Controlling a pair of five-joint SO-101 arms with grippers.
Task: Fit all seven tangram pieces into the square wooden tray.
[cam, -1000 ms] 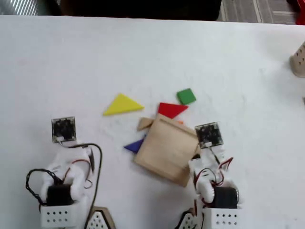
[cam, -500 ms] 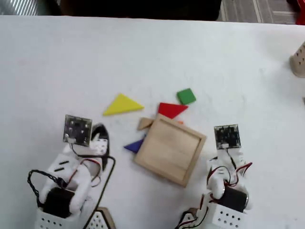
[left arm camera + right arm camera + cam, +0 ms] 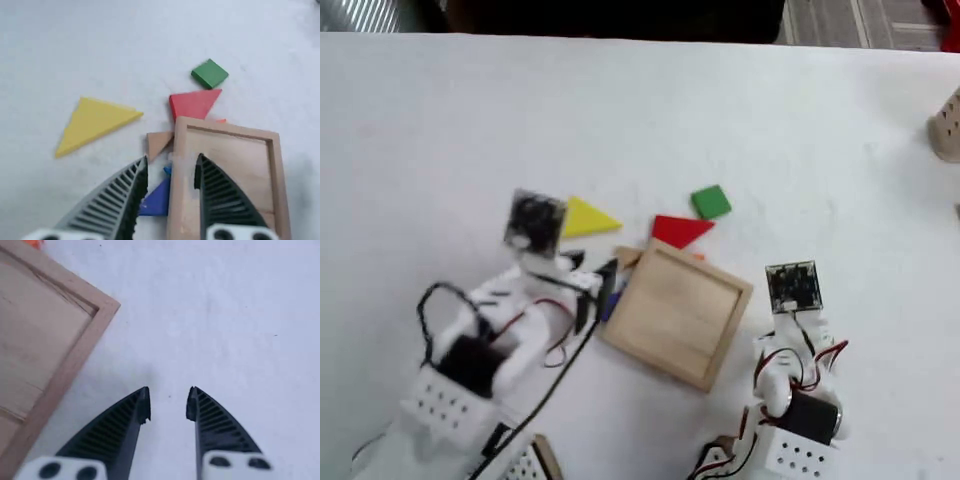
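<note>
Tan piece (image 3: 157, 142), blue piece (image 3: 156, 199) and red triangle (image 3: 192, 103) crowd two sides of the tray's (image 3: 225, 131) rim, leaving only tight slots there. The left gripper (image 3: 171, 172) hangs open astride that rim. Beside the right gripper (image 3: 167, 402), the tray's other edge meets bare table (image 3: 240, 315), wide enough to pass.
</note>
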